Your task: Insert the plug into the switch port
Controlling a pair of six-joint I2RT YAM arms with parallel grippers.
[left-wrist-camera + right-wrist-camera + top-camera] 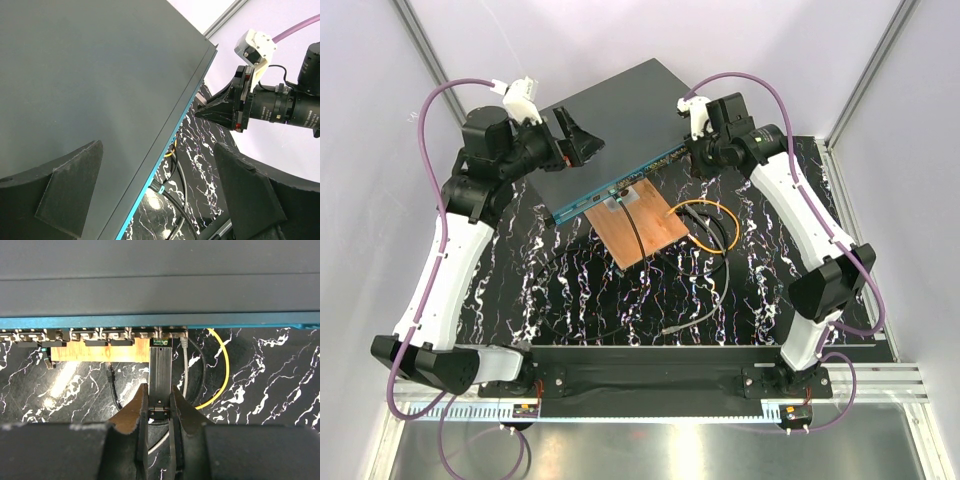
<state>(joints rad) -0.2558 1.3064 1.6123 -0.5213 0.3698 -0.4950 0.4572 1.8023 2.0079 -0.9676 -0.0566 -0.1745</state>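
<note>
The right claw [159, 392] is clamped on the rear of the plug [161, 365], whose tip lies straight ahead of it at the mouth of a socket [170, 332] in the front row of the switch [150, 290]; I cannot tell how deep it sits. The left claw [157, 146] hangs spread and empty, the switch's top just beneath it. The insertion itself seems in hand: next, a straight forward push, square to the socket, until the plug seats.

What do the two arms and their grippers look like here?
The left arm and right arm have white link shells, black joints and a looping purple cable each. Both wrists carry a white camera mount. The left gripper and right gripper are black with wedge-shaped fingers.
</note>
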